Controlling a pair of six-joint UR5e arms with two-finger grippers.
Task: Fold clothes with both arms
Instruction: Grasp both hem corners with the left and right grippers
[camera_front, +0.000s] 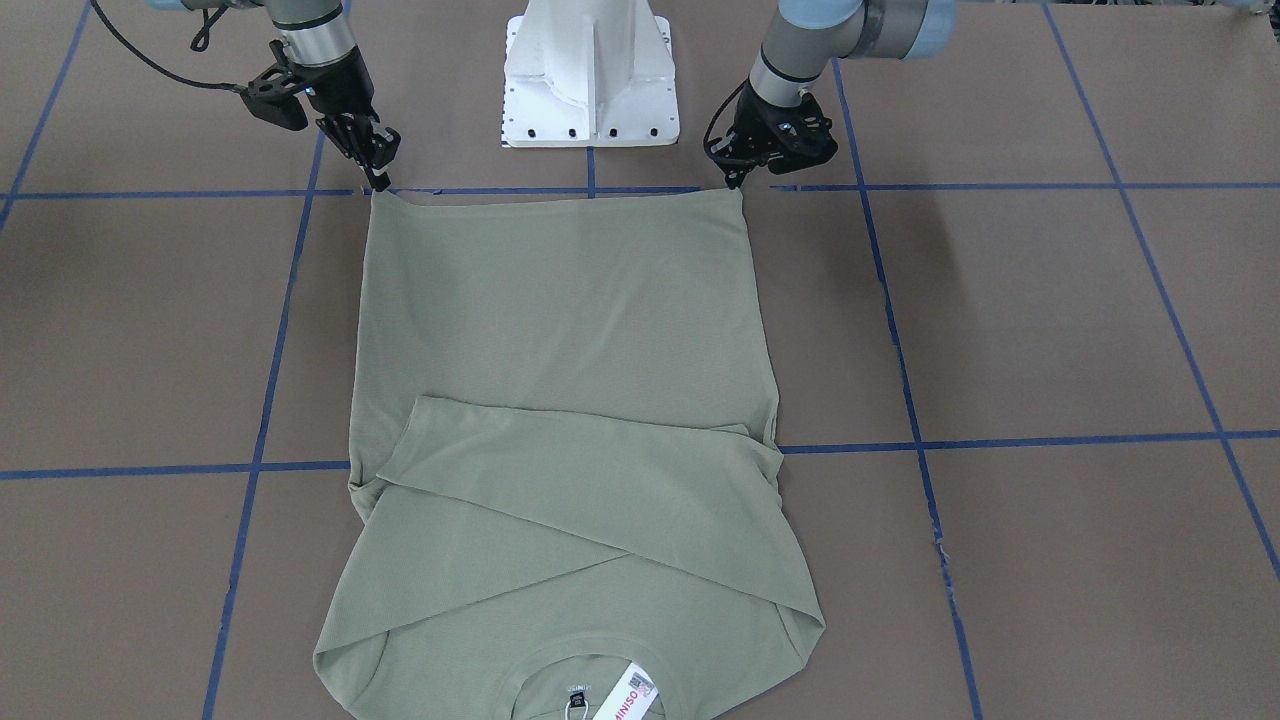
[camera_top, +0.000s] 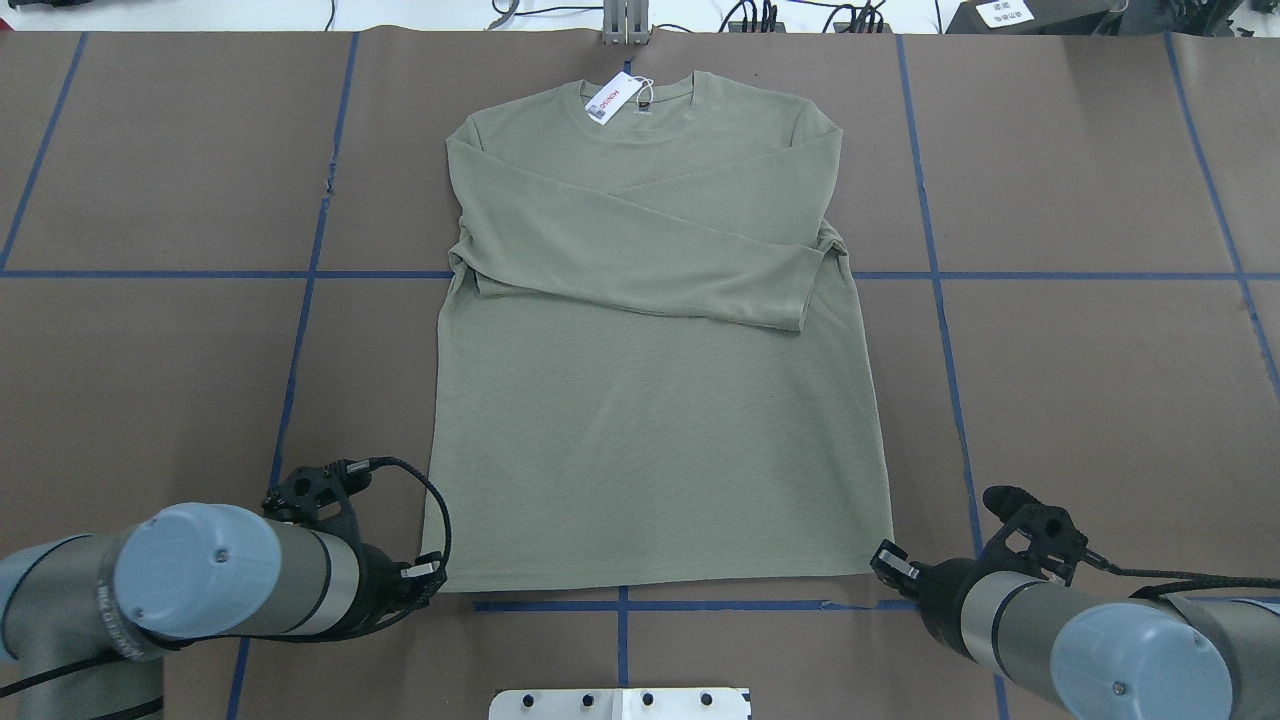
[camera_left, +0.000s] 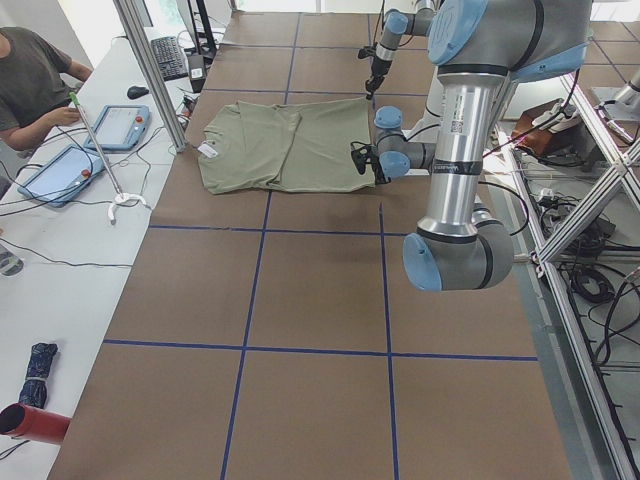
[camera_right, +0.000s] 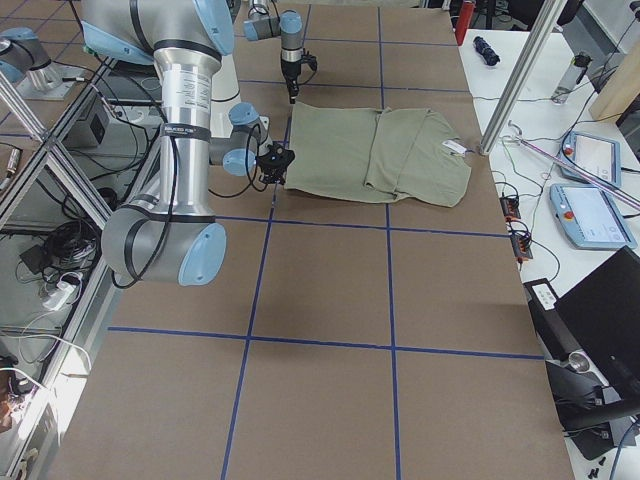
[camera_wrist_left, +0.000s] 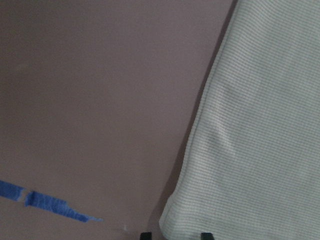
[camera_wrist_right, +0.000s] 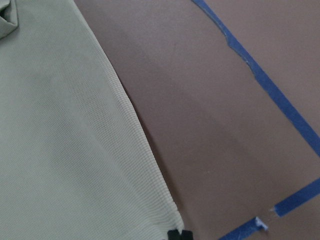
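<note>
Brown paper covers the whole surface (camera_top: 150, 400), ruled into big squares by blue tape lines (camera_top: 300, 275). I read it like a clock from behind the robot, with the far edge at 12.

Both arms reach in low from the near side. The left arm (camera_top: 200, 580) comes in at 7 o'clock and the right arm (camera_top: 1120, 650) at 5 o'clock. Each is grey with pale blue caps and trails a black cable.

Between them the sage-green shirt (camera_top: 650, 450) lies flat in the middle of the surface. Its collar points to 12 and its straight hem runs along the tape line at 6. The white pedestal base (camera_front: 590, 70) stands just behind that hem, apart from the cloth.

Both sleeves are folded across the chest. The upper sleeve (camera_top: 640, 270) slants from the 10 o'clock shoulder to a cuff close to the 3 o'clock side seam, and the other sleeve lies crossed beneath it. A white hang tag (camera_top: 603, 100) with red lettering rests at the collar, toward 11 o'clock.

The left jaws sit at the hem's 7 o'clock corner. In the wrist view their two dark fingertips (camera_wrist_left: 145, 235) are spread, one on each side of that corner. The right jaws are at the 5 o'clock corner, where the fingertips (camera_wrist_right: 173, 234) are pressed together right on the tip of the hem, pinching it. From across the surface, that corner peaks slightly up toward them.
</note>
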